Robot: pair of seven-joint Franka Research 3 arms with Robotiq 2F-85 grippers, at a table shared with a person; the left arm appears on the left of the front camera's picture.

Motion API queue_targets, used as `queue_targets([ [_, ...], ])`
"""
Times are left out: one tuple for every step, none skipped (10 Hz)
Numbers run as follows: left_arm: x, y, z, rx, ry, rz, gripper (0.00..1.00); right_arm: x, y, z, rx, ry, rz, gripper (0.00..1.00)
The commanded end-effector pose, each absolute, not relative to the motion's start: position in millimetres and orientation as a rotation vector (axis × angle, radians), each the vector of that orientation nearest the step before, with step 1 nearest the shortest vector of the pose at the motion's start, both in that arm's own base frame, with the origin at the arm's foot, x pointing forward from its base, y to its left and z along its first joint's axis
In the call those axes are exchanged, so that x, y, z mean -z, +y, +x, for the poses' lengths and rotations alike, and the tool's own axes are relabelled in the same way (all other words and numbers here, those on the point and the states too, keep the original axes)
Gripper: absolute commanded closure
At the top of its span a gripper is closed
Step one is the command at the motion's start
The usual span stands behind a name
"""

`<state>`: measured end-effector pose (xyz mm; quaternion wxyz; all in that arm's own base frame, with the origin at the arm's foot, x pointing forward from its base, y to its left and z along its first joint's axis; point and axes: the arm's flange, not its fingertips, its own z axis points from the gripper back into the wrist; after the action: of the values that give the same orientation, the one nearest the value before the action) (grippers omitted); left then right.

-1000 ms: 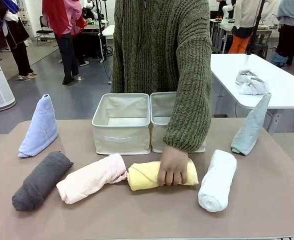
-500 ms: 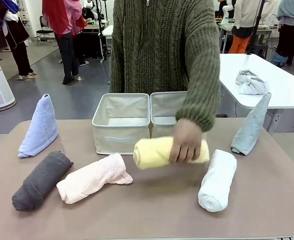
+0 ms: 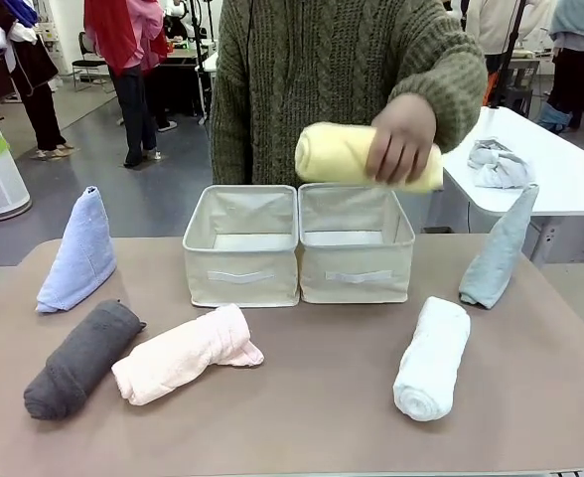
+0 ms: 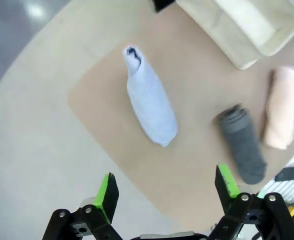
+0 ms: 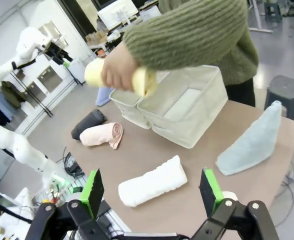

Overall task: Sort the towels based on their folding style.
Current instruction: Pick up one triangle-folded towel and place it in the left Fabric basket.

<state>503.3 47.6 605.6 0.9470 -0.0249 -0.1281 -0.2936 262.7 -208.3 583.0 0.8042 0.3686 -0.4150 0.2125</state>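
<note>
We're seeing the sort barely starting: a hand (image 3: 401, 139) is holding the yellow roll (image 3: 342, 154) above the centre-right bin (image 3: 357, 278), w/ 5 other towels (image 3: 183, 353) lying on the desk (image 3: 312, 422), and the left tool (image 4: 167, 187) & right tool (image 5: 152, 191) are both gaping, empty.

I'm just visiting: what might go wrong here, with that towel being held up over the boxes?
The hand grips the yellow roll near one end, over the cream bins. Let go carelessly, the roll might catch a rim or loosen. The pink roll has a flap splaying at one end, so it may unroll when lifted. The pale grey-blue cone stands close to the right edge of the table; a nudge might topple it off.
</note>
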Motion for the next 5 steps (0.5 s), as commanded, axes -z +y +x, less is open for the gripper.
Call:
queue_targets([
  [-561,21,534,0.575,-0.096,0.046,0.00,-583,-209,265,-0.468,-0.916,0.804,0.00],
  [-538,5,546,0.587,-0.062,0.058,0.00,-583,-209,265,-0.468,-0.916,0.804,0.00],
  [-514,-4,559,0.592,-0.049,0.069,0.00,-583,-209,265,-0.468,-0.916,0.804,0.00],
  [-495,-13,568,0.619,-0.049,0.053,0.00,-583,-209,265,-0.468,-0.916,0.804,0.00],
  [-488,-18,572,0.643,-0.065,0.040,0.00,-583,-209,265,-0.468,-0.916,0.804,0.00],
])
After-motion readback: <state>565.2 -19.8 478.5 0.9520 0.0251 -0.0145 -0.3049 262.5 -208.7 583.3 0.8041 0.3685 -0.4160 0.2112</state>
